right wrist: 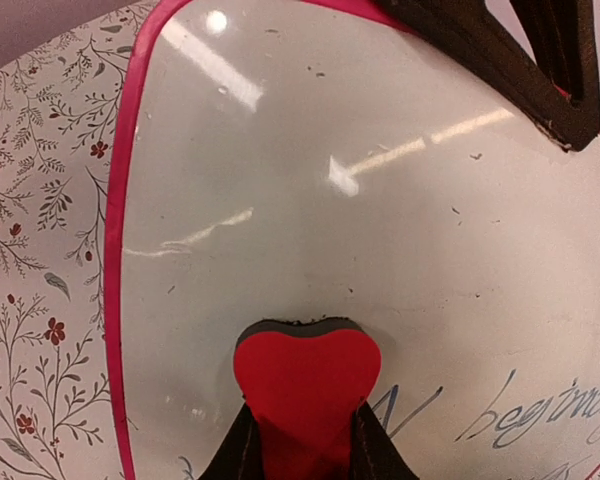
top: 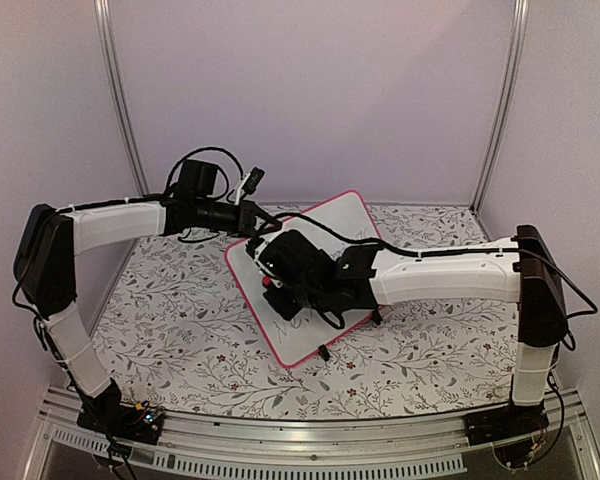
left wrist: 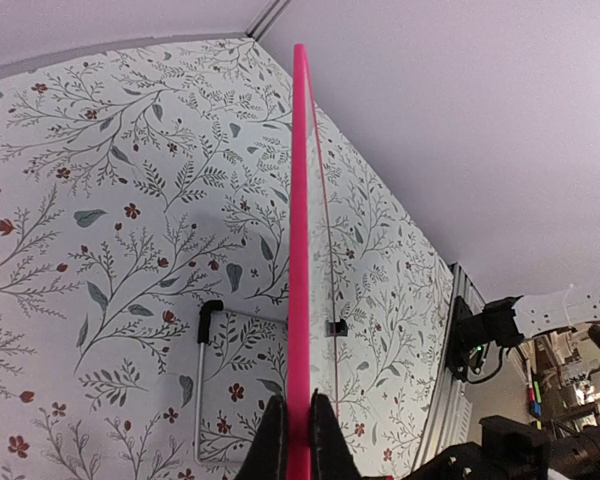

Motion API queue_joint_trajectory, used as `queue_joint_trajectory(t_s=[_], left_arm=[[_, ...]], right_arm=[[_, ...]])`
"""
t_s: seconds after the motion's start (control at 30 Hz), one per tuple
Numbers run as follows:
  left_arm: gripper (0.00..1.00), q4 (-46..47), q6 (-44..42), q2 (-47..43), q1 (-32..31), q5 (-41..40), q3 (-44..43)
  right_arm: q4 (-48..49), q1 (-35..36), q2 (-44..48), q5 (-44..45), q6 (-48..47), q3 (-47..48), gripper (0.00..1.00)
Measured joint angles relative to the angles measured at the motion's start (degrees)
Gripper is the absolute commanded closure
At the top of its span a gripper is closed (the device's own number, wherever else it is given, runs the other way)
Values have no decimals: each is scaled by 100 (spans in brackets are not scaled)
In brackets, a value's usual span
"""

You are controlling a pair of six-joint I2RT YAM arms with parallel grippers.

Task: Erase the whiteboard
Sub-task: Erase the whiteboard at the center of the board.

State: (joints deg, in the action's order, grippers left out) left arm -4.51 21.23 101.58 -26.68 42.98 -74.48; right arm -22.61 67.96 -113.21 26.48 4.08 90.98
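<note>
**Two robot arms working at a whiteboard**

The whiteboard lies slantwise at the centre of the overhead frame, on a floral table cover. The left gripper is clamped on its pink rim. The right gripper grips a red heart-shaped eraser set against the board, beside blue handwriting at lower right.
</note>
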Motion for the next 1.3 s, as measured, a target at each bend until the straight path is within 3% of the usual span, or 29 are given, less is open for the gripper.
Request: queue_joint_trajectory(t_s=[1.3], left_arm=[[100,4,2,0,-2,0,0]], right_arm=[[-166,72,522,-197,669,-1102,100]])
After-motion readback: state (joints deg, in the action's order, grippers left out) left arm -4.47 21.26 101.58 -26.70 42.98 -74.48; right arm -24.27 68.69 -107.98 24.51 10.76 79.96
